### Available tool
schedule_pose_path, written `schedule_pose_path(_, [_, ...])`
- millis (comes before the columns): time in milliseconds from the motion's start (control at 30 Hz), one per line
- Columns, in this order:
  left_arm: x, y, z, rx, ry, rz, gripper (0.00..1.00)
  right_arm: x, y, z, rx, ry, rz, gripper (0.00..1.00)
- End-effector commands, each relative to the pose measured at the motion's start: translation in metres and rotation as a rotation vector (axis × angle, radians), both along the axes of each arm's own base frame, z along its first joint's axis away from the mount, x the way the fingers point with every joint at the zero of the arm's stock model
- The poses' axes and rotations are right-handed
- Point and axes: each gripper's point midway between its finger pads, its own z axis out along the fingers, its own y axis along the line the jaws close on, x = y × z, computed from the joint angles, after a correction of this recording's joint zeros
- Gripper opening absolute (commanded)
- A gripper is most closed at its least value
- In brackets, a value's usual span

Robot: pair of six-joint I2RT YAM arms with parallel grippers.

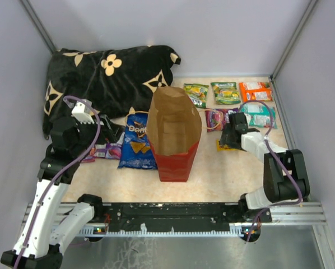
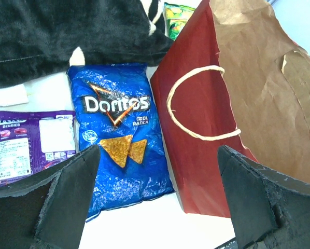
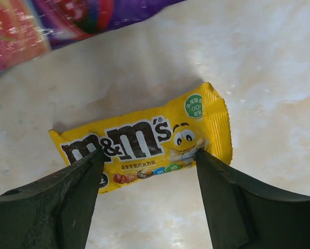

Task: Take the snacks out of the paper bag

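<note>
paper bag [image 2: 201,104]: creased matt paper, red outside, brown kraft inside. doritos bag [image 2: 121,150] and m&m's pack [image 3: 144,140]: glossy, crinkled plastic film. pillow [image 1: 100,78]: plush black cloth; counter [image 3: 258,67]: smooth, faintly mottled beige.

Paper bag [image 1: 176,162] red outside, brown inside; Doritos bag [image 1: 137,147] blue; M&M's pack [image 3: 144,140] yellow; pillow [image 1: 94,84] black, cream flowers.

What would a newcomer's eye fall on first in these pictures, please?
The red paper carrier bag stands open at centre, with a blue Doritos bag flat at its left. A black flower-patterned pillow fills the far left corner, and the right gripper hovers open over a yellow M&M's pack.
</note>
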Motion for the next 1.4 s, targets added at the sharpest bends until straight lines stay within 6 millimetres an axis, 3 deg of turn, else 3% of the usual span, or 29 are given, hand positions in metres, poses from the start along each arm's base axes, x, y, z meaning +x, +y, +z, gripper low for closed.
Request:
schedule_pose_path(0, [-0.003,0.001,0.021,-0.004,-0.052,-0.005,1.0,0.014,0.027,0.011,0.028,-0.04,0.012,0.73])
schedule_pose_path(167, [-0.002,0.005,0.016,0.032,-0.038,0.005,1.0,0.021,0.031,0.032,0.04,-0.109,-0.008,0.77])
schedule_pose_path(333, [0.001,0.009,0.007,0.067,-0.022,0.016,1.0,0.028,0.039,0.091,0.087,-0.255,0.027,0.99])
schedule_pose_path(500, [0.009,0.019,0.013,0.13,-0.03,0.054,1.0,0.029,0.043,0.163,0.13,-0.466,0.075,0.99])
schedule_pose_path(667, [0.023,0.04,0.01,0.176,-0.024,0.177,1.0,0.006,0.054,0.197,0.204,-0.599,0.162,0.99])
schedule_pose_path(800, [0.033,0.061,0.011,0.205,-0.059,0.303,1.0,-0.021,0.066,0.189,0.313,-0.661,0.205,0.99])
schedule_pose_path(900, [0.037,0.063,-0.008,0.223,-0.079,0.313,1.0,-0.039,0.065,0.189,0.348,-0.711,0.202,0.99])
schedule_pose_path(967, [0.031,0.066,-0.018,0.226,-0.062,0.318,1.0,-0.052,0.063,0.19,0.366,-0.746,0.193,0.99])
schedule_pose_path(1100, [0.018,0.073,-0.017,0.225,-0.122,0.342,1.0,-0.072,0.051,0.198,0.355,-0.819,0.16,0.99])
schedule_pose_path(1367, [0.002,0.068,-0.026,0.189,-0.133,0.308,1.0,-0.085,0.048,0.198,0.35,-0.82,0.162,0.99])
